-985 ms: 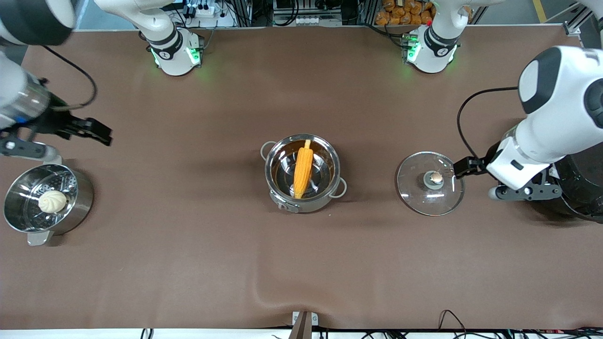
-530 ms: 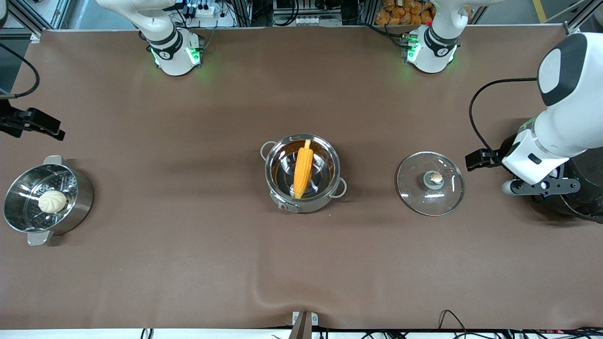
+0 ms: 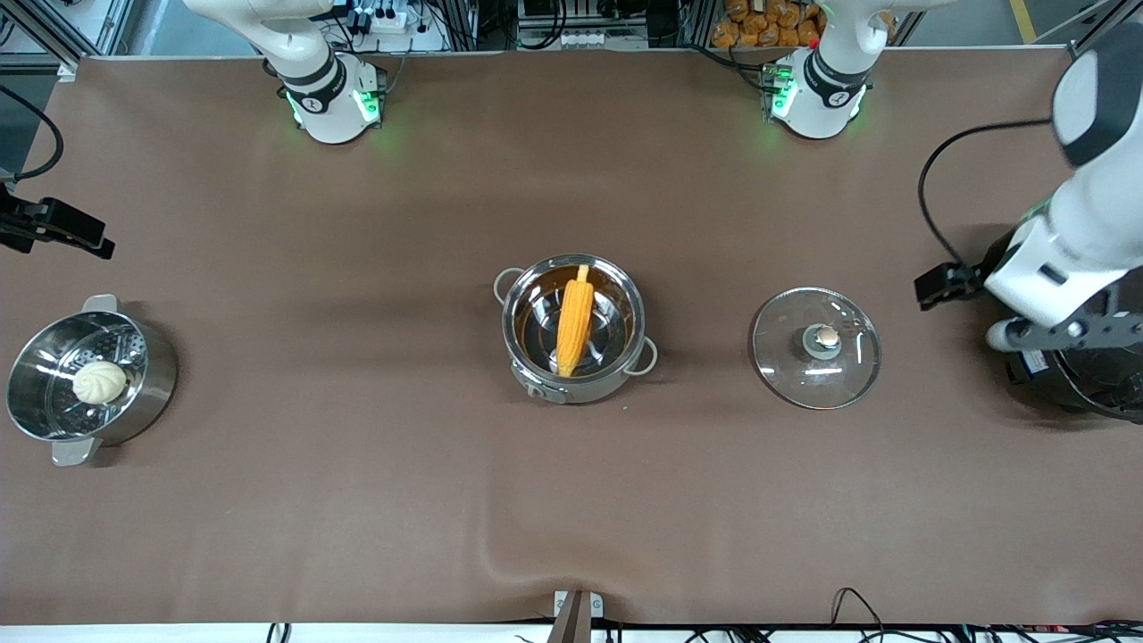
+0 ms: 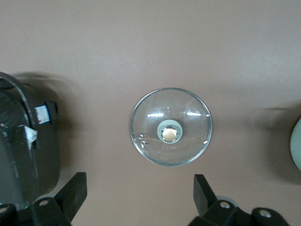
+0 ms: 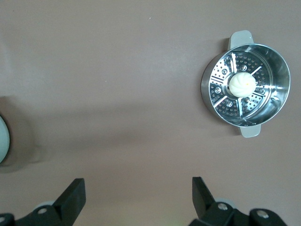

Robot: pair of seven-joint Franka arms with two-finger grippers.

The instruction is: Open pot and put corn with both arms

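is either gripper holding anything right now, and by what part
Nothing is held. The left gripper is open above the lid; the right gripper is open over bare table.

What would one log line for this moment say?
corn: in pot | lid: on table | left gripper: open | right gripper: open

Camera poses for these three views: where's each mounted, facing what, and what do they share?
Front: high across the table, facing both bases; pot with corn at centre.
Left wrist: on that arm, looking down past open left gripper at the lid and rice cooker.
Right wrist: looking down past open right gripper at the steamer pot with bun.
Shared: front also shows lid, steamer pot.
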